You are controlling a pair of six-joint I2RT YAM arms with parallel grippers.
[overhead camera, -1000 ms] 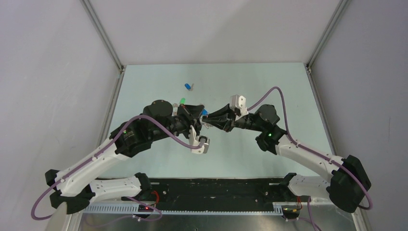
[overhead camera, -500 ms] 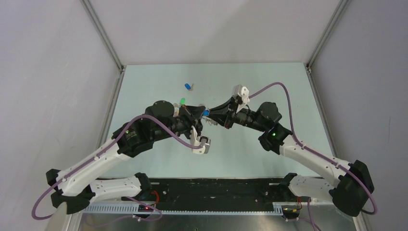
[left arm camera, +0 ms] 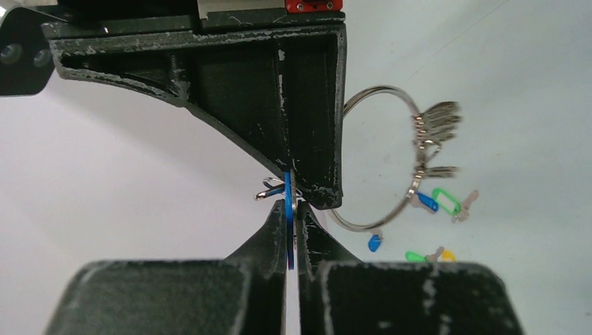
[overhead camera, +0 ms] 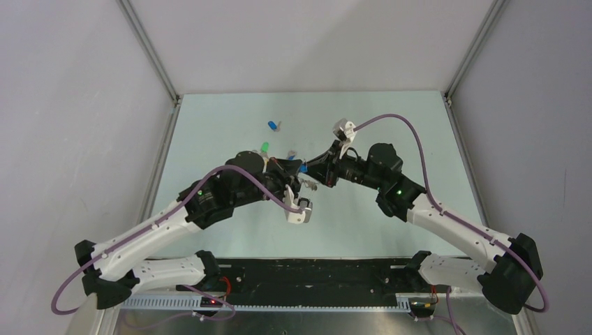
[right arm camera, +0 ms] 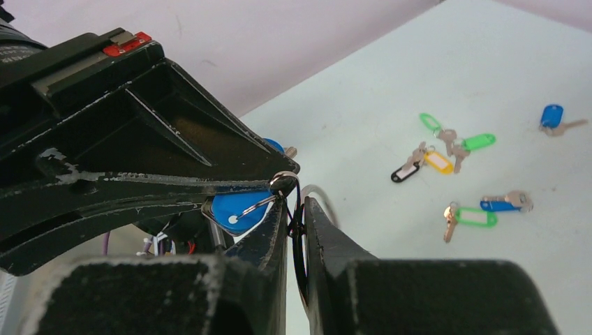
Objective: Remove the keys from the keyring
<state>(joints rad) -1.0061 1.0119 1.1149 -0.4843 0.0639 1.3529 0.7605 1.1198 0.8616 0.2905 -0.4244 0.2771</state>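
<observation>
Held above mid-counter: the left gripper [left arm camera: 291,213] is clamped flat on the blue-capped key [right arm camera: 237,209]. The right gripper [right arm camera: 297,209], tip to tip with it, is pinched nearly closed on the wire of the keyring [left arm camera: 382,86]. The blue cap lies along the left fingers, its holed end toward the ring, seemingly not yet free. The ring stands edge-on to the right gripper. A bunch of plain keys [left arm camera: 436,122] is threaded on it, blades pointing away from both grippers. Beyond, on the counter [overhead camera: 391,125], loose keys [right arm camera: 447,150] with coloured caps lie scattered. The task looks partly done, with this key and the bunch left.
</observation>
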